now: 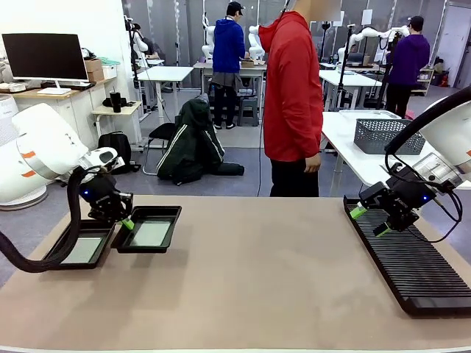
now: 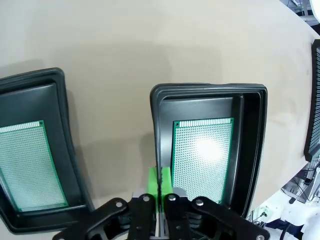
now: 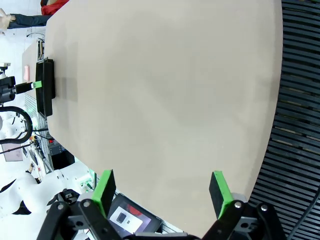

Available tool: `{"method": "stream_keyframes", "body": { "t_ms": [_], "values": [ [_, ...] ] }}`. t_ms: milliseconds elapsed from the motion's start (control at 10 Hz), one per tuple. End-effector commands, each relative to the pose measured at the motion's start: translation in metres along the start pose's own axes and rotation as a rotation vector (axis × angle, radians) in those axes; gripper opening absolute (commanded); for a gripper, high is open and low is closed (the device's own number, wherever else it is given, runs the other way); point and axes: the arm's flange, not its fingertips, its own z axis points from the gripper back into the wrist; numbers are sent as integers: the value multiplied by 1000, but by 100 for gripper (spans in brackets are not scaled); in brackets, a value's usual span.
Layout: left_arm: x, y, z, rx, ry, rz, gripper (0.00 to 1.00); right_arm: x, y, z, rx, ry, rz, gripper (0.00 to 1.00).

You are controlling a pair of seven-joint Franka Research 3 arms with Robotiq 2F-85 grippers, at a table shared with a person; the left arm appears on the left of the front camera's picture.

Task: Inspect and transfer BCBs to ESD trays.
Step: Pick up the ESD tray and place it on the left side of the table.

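Two black ESD trays are side by side at the table's left. The right tray (image 1: 171, 219) (image 2: 210, 90) holds a green BCB (image 1: 151, 234) (image 2: 202, 155); the left tray (image 1: 73, 265) (image 2: 56, 82) holds another BCB (image 1: 83, 250) (image 2: 27, 165). My left gripper (image 1: 124, 219) (image 2: 160, 180) is shut, its green pads pressed together on the right tray's left rim, holding that tray up off the table. My right gripper (image 1: 370, 220) (image 3: 161, 182) hangs open and empty above the rack's far end.
A long black ribbed rack (image 1: 412, 265) (image 3: 295, 100) lies along the table's right side. A person in a red hoodie (image 1: 293, 95) stands at the far edge. A grey mesh basket (image 1: 386, 134) sits on a white table behind.
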Motion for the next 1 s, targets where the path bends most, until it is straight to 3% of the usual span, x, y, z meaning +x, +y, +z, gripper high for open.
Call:
{"method": "stream_keyframes", "body": {
  "t_ms": [0,900],
  "values": [
    [0,11,-3,4,4,-10,3,-1,1,1,-5,-9,-13,100],
    [11,45,-38,11,-43,-1,3,-1,1,1,-5,-9,-13,100]
  ]
}}
